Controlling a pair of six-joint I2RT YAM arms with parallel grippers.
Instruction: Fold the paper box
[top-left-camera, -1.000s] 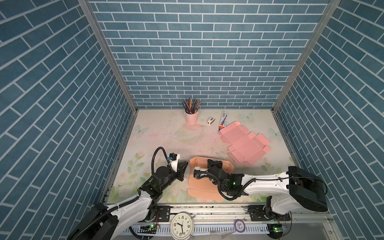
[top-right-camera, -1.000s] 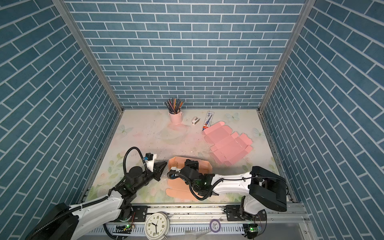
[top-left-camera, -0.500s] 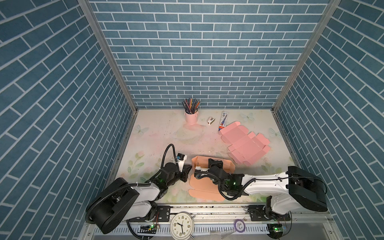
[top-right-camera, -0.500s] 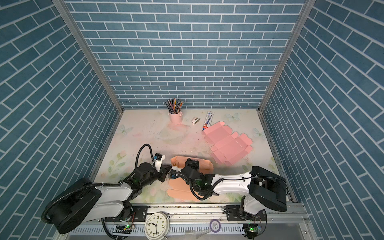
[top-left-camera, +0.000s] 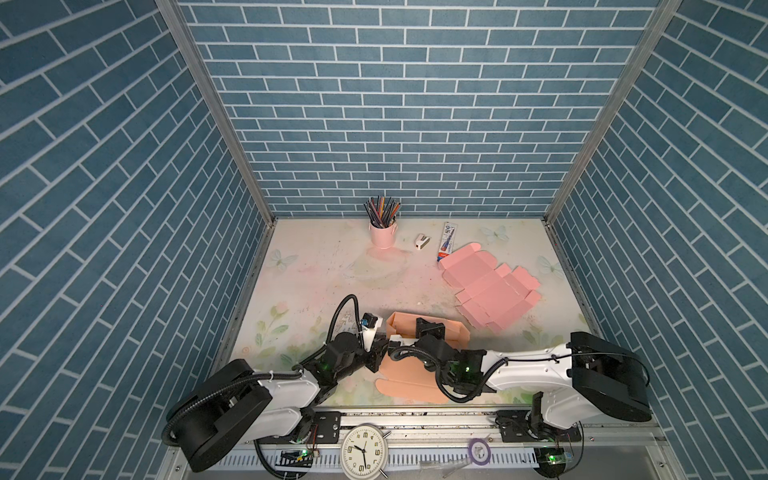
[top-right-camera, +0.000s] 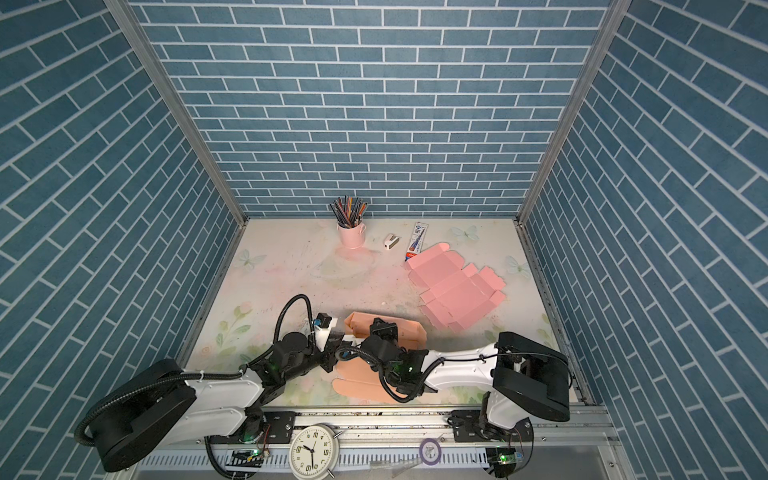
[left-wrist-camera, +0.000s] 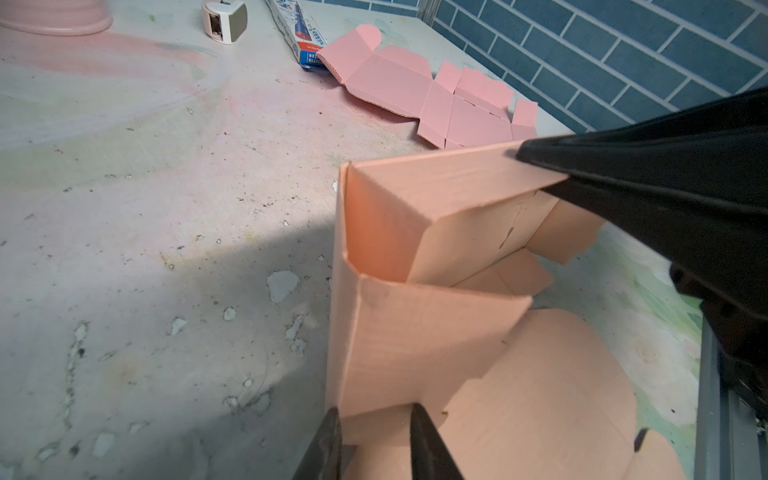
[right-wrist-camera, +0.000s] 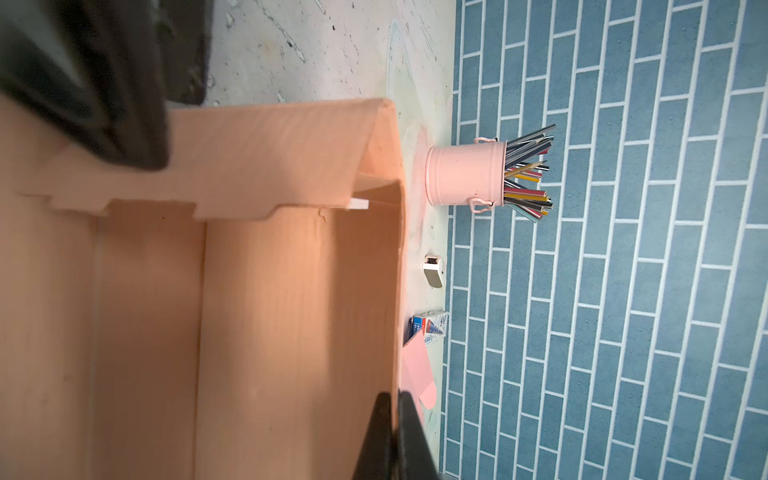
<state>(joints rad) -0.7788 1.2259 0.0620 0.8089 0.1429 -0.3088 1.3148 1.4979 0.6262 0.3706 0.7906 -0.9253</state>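
A: Where's the paper box (top-left-camera: 405, 376)?

B: Orange one, front middle of the surface (top-left-camera: 324, 274), between the two arms. Half built. Far wall and left end wall stand up, and the lid panel lies flat toward the front rail. Both top views show it (top-right-camera: 357, 376).

A: Right end effector (right-wrist-camera: 394, 395)?

B: Clenched on the far wall's rim. In the right wrist view the wall edge runs straight in between the two fingers. The left wrist view shows the same pinch on the top edge.

A: Left end effector (left-wrist-camera: 374, 409)?

B: Low at the box's left end wall. Fingers are parted, both outside the wall, with no card in the gap. The gap is empty, so it's released, open in front of the wall rather than pinching.

A: Anything else on there?

B: A flat pink box blank (top-left-camera: 490, 291) lies unfolded right of centre, apart from the orange one. At the back there's a pink pencil cup (top-left-camera: 382, 235), a small sharpener (top-left-camera: 422, 242) and a blue-white tube pack (top-left-camera: 448, 241) touching the blank's corner. A clock (top-left-camera: 363, 453) sits on the front rail.
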